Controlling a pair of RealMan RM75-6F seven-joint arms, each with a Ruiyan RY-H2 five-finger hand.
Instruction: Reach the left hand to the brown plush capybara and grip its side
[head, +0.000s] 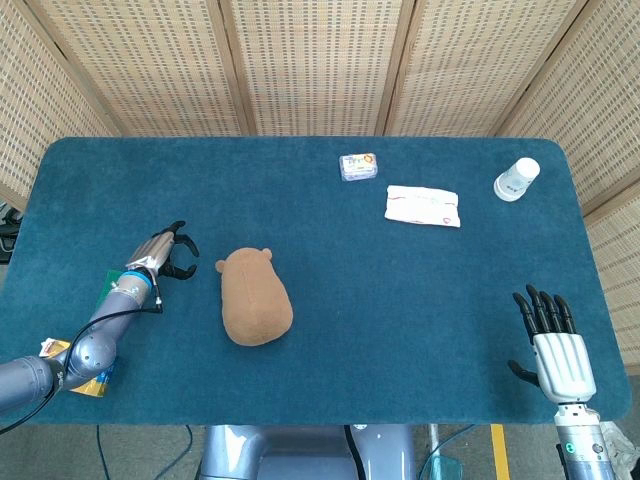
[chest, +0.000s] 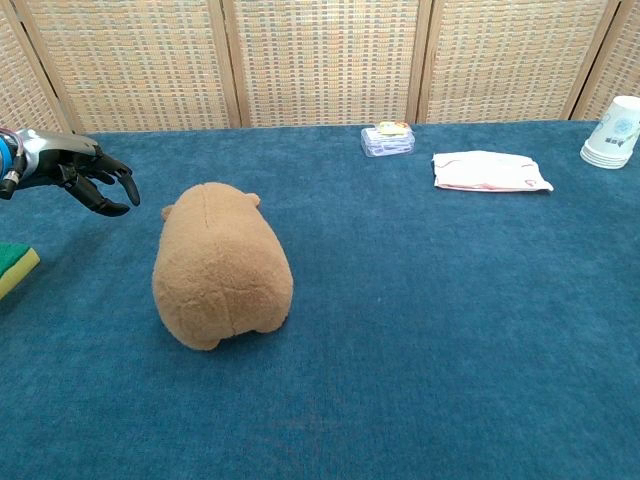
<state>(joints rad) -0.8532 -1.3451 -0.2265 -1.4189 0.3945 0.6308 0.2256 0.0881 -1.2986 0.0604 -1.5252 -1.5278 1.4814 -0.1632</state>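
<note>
The brown plush capybara (head: 254, 296) lies on the blue table left of centre, its head toward the far side; the chest view shows its rounded back (chest: 221, 265). My left hand (head: 165, 252) hovers just left of its head, fingers spread and curved, holding nothing, a short gap from the plush; the chest view shows this left hand (chest: 88, 171) at the left edge. My right hand (head: 555, 345) hovers open at the table's front right corner, fingers spread. It does not show in the chest view.
A green sponge (chest: 14, 264) and a yellow packet (head: 88, 368) lie near the left front edge under my left arm. At the back are a small snack pack (head: 358, 166), a folded white cloth (head: 423, 205) and stacked paper cups (head: 516, 179).
</note>
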